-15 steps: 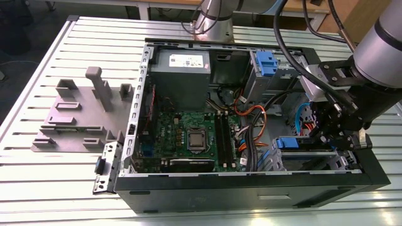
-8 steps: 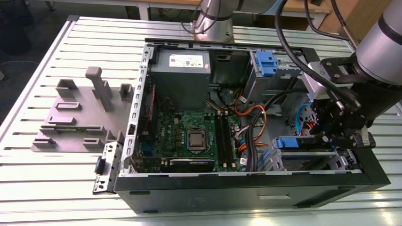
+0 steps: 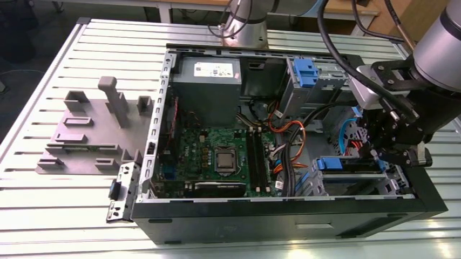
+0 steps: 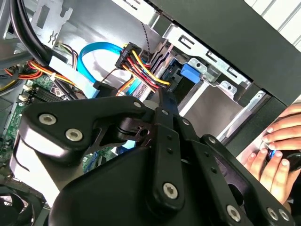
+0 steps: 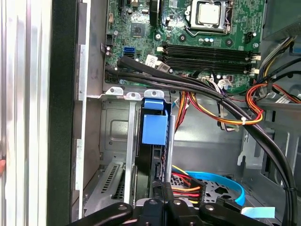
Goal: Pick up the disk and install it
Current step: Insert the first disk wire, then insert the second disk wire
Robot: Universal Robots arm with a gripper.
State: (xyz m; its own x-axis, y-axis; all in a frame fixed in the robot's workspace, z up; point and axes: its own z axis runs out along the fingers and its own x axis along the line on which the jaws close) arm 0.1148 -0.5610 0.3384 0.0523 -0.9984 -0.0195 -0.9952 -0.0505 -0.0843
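Arm bent low, its hand (image 3: 392, 154) pointing downward, fingers shut.

Workshop: slatted metal bench (image 3: 58, 205) bearing opened computer case (image 3: 288, 210).

Nothing I can actually read here, honestly. There's a white sticker (image 3: 214, 68) on the grey power supply box (image 3: 207, 81) in the exterior view with some dark print on it, but it's way too tiny to make out. Same deal with the small white tag (image 5: 151, 59) on the cables by the motherboard (image 5: 197, 28) in the first wrist view.
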